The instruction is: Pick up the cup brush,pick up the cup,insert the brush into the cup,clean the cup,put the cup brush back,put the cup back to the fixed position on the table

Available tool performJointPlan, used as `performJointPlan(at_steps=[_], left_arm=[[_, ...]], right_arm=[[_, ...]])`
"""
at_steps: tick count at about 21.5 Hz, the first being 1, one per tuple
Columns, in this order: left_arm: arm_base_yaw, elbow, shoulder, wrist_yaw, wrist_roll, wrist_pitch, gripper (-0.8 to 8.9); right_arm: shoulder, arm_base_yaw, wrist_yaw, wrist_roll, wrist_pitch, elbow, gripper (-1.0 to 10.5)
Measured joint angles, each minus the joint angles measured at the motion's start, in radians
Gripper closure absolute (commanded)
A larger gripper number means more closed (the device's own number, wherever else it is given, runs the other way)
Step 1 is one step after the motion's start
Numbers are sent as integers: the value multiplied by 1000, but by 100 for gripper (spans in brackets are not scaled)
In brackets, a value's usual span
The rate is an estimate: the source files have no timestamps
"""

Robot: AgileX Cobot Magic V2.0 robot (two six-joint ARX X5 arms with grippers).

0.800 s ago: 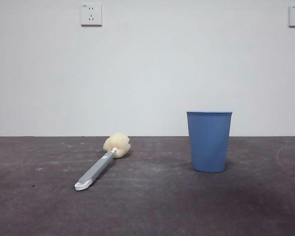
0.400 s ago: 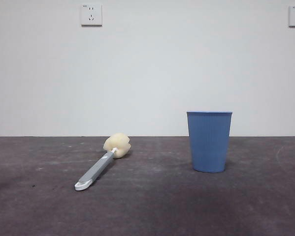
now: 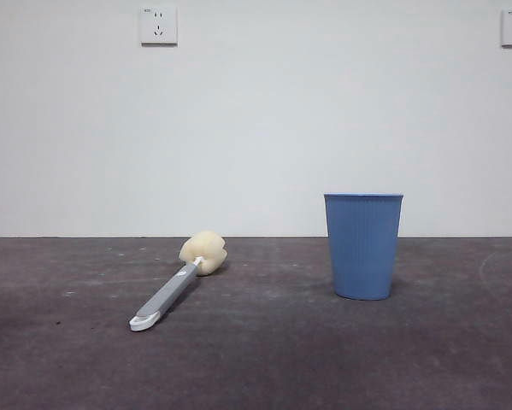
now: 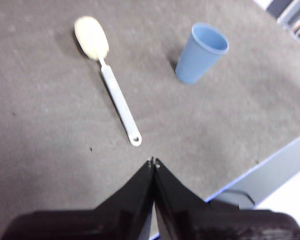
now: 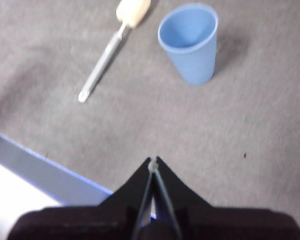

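The left gripper (image 4: 154, 162) is hanging high over the bench (image 3: 264, 359) with its jaws pressed together and holding nothing. The right gripper (image 5: 153, 161) is doing the same, jaws closed tight and empty, up near a blue-trimmed edge of the bench. Nothing has changed in the front view over the last second: the brush and cup are sitting just where they were, and no arm is showing there. So it looks like the job is only just starting, and the first pick is not yet done. The cup brush (image 3: 177, 284) is lying flat out on the open bench, away from that edge and well apart from the cup (image 3: 363, 246). The brush is looking long and thin, with a grey handle, a white tip pointing toward the front edge, and a soft cream sponge head at the far end. The cup is standing upright, blue and ribbed, wider at the top, and looking empty inside.
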Motion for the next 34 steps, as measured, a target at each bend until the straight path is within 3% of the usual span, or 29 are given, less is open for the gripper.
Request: performJointPlan(at_steps=[3, 4, 6, 7, 14, 19, 24, 29, 34], left_arm=[[0, 5, 29, 0, 29, -22, 804], [0, 5, 30, 0, 31, -22, 719], [0, 5, 30, 0, 29, -23, 335], [0, 5, 30, 0, 29, -24, 245], [-3, 9, 42, 1, 29, -9, 248], [-88, 57, 142, -36, 18, 26, 248], [-299, 85, 299, -225, -112, 209, 252], [-560, 89, 568, -552, -270, 427, 252], [-646, 182, 870, -716, -322, 478, 253]], right_arm=[[12, 0, 0, -17, -14, 0, 927], [13, 0, 0, -19, -14, 0, 833], [12, 0, 0, -21, -14, 0, 493], [12, 0, 0, -21, -13, 0, 370], [12, 0, 0, -18, -10, 0, 349], [12, 0, 0, -12, -10, 0, 349], [12, 0, 0, -9, -10, 0, 349], [12, 0, 0, -2, -10, 0, 349], [12, 0, 0, 13, -10, 0, 349]])
